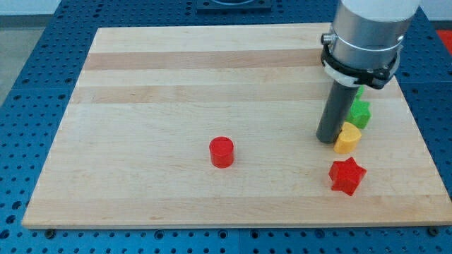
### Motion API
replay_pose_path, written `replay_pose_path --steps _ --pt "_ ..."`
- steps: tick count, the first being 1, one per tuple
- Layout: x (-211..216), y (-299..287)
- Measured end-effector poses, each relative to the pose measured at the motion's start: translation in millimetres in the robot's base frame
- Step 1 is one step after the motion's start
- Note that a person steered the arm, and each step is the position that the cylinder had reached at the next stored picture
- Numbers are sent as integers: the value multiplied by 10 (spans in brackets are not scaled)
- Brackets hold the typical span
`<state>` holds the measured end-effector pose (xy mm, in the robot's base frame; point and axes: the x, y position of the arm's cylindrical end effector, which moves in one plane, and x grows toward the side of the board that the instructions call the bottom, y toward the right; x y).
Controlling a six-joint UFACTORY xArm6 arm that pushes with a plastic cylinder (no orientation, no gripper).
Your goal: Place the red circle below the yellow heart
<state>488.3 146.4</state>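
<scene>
The red circle [222, 152] stands alone on the wooden board [176, 92], near the view's middle and a little toward the bottom. The yellow heart [347, 138] lies at the view's right. My tip [327, 139] rests on the board just left of the yellow heart, touching or nearly touching it. The red circle is far to the left of my tip and the heart, and slightly lower in the view.
A green block [359, 113] sits just above the yellow heart, partly behind the rod. A red star [347, 176] lies below the heart near the board's bottom right. The board's right edge is close to these blocks.
</scene>
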Motion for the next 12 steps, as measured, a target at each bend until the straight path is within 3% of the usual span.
replay_pose_path --steps 3,5,6,7,8,10,12 --pt "0 108" --pt "-481 -1123" --pt "-404 -1958" --pt "40 -2727" --pt "423 -2764" --pt "87 -1910" --pt "287 -1302"
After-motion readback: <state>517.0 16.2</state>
